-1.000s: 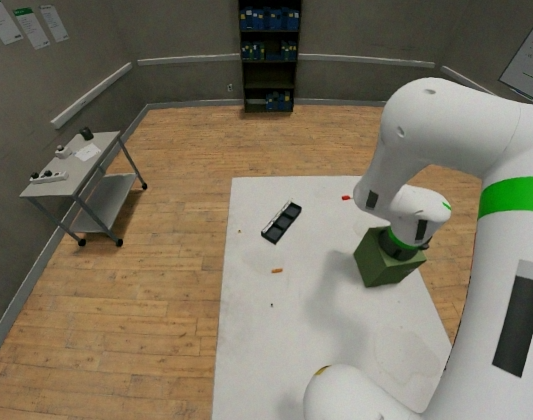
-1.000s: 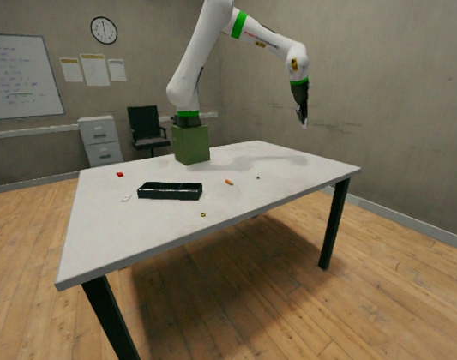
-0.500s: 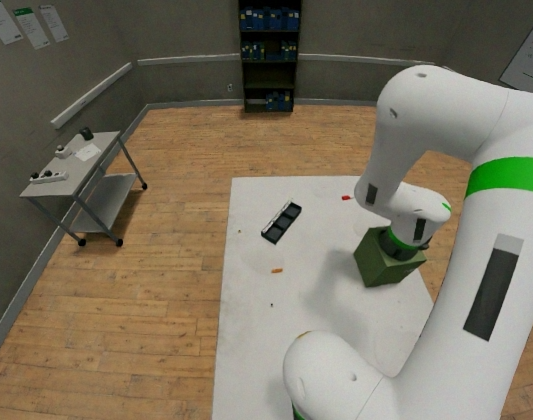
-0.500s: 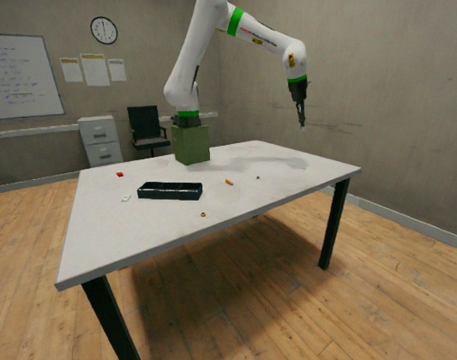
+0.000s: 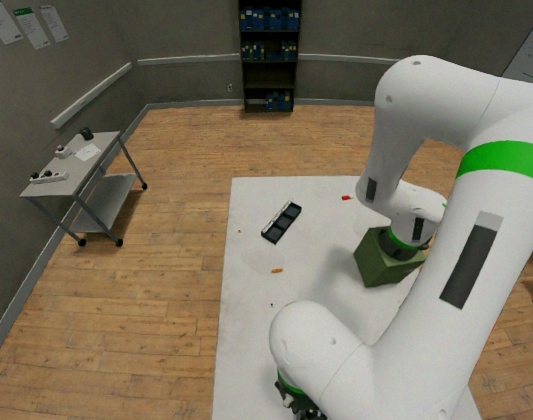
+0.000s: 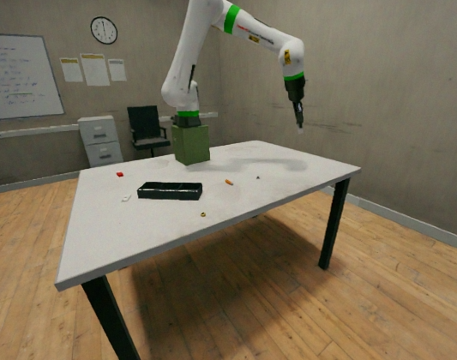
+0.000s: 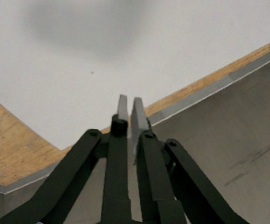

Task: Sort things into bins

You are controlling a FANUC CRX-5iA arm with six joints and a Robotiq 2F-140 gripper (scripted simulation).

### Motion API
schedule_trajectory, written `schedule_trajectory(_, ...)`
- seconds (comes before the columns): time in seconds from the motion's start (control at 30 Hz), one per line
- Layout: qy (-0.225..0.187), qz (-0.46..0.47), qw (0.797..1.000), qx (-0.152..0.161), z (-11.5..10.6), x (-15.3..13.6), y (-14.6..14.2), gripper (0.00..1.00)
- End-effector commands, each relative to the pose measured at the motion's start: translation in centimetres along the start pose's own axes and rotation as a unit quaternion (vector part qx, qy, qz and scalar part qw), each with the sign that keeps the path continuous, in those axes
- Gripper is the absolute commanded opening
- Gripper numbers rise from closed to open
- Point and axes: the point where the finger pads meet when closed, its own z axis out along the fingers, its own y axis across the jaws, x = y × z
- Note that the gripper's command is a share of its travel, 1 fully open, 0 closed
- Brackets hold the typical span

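White arm holds its closed, empty pincer [image 6: 300, 127] high above the table's [image 6: 288, 171] far corner.

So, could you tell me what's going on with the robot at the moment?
The arm is raised above the far edge of the white table, its gripper shut with nothing between the fingers. No sorting has happened yet: the black bin tray stands flat on the table, and the small parts lie loose around it, namely a red piece, an orange piece, a white piece, a yellowish ring and a tiny dark bit.
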Motion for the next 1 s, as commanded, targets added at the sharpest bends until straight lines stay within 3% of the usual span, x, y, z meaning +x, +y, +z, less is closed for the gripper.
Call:
schedule_trajectory(0.0,0.003,-0.053,0.999,0.008,-0.9,0.9,-1.9,0.15)
schedule_trajectory(0.43,0.018,-0.179,0.983,0.029,-3.2,3.8,-6.6,0.15)
schedule_trajectory(0.97,0.052,-0.359,0.93,0.048,-6.7,8.7,-12.7,0.15)
